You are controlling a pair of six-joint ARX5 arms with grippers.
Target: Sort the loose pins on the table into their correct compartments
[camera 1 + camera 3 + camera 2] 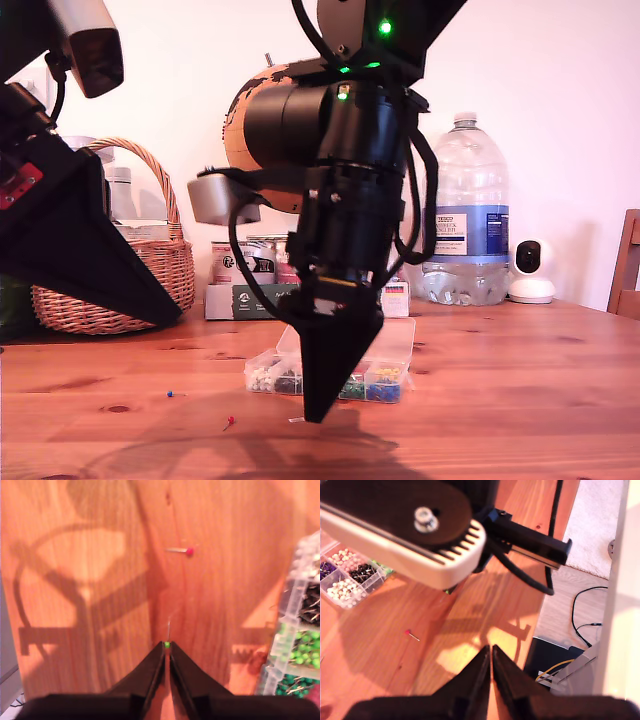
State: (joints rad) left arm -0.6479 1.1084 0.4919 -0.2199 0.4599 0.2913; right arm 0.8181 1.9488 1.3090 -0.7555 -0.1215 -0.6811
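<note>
Pinching a green pin (167, 643) in my second gripper (167, 647) (red pin (189, 551) loose nearby), my first gripper (491, 650) closed, empty.

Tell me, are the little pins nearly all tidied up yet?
Not yet. My second end effector is pinched on a green pin just above the table, so that one is in hand. A red pin and a blue pin lie loose on the wood, away from the clear box. My first end effector is closed and empty.
</note>
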